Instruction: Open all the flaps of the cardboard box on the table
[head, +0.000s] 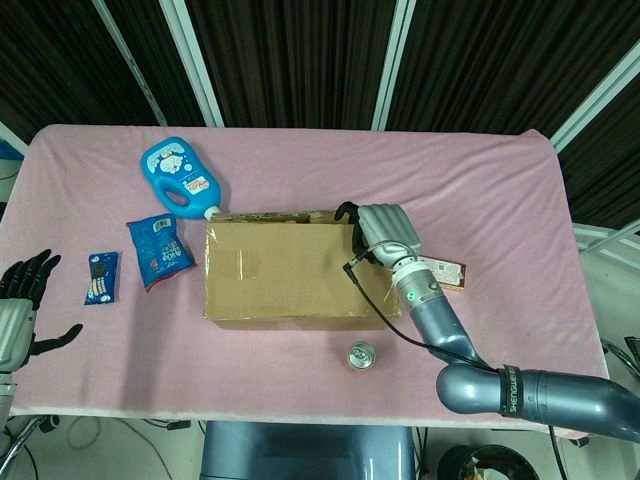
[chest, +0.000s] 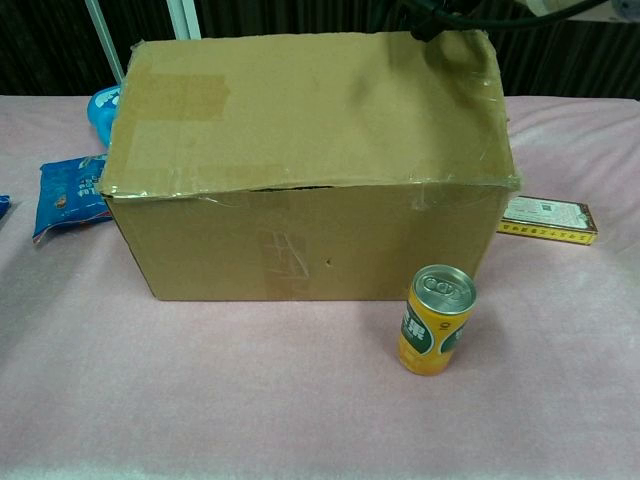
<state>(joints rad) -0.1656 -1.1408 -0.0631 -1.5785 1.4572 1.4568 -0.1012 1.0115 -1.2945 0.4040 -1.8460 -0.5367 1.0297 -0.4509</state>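
Brown cardboard box (head: 288, 271): near top flap tilted up | right hand (head: 386, 230) fingers grip its far-right edge

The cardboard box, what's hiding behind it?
Behind the cardboard box, the head view shows the blue bottle near its back left corner and the right hand at its back right corner. The box's inside is covered.

Can (chest: 436, 318) before box (chest: 300, 215) (right end)

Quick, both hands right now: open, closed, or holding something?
Left hand: open, fingers apart, holding nothing, at the table's left edge.
Right hand: fingers hooked on the far right edge of the cardboard box's top flap, holding it.
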